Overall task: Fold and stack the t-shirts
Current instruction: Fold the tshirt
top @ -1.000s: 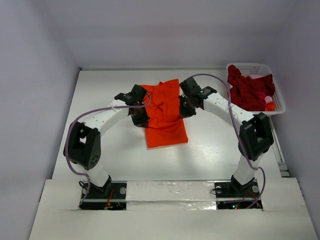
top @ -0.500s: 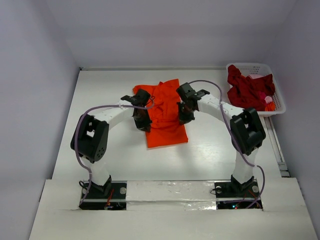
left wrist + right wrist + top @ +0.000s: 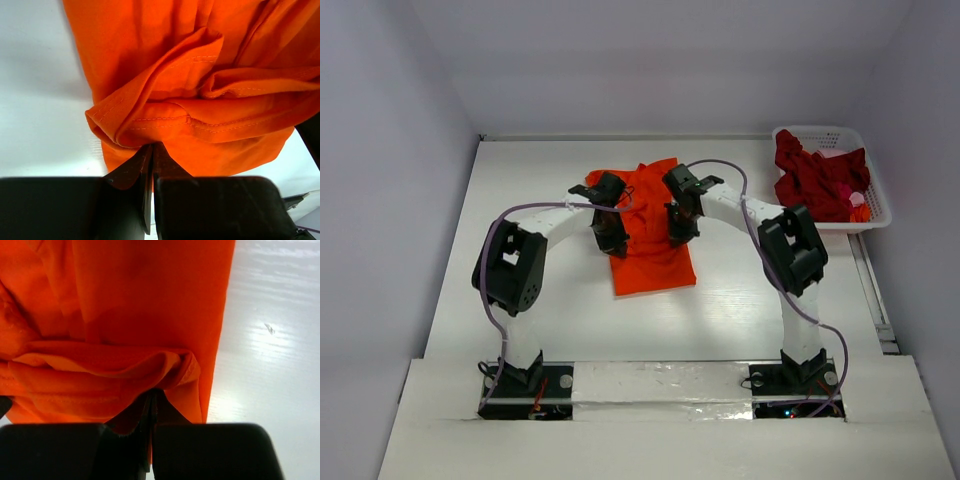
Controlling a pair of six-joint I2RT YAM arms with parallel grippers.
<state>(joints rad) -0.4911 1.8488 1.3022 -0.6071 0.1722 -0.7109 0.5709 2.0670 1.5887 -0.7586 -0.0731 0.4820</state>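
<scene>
1. Left gripper (image 3: 151, 150) is pinched shut on a bunched fold at the left edge of the orange t-shirt (image 3: 655, 258).
2. Right gripper (image 3: 151, 399) is clamped on the opposite edge.
3. Both arms arch inward, elbows high and wrists angled down over the bench (image 3: 535, 175).
4. The dark red t-shirt (image 3: 815, 180) is heaped in the white basket (image 3: 877, 195) at far right.
</scene>
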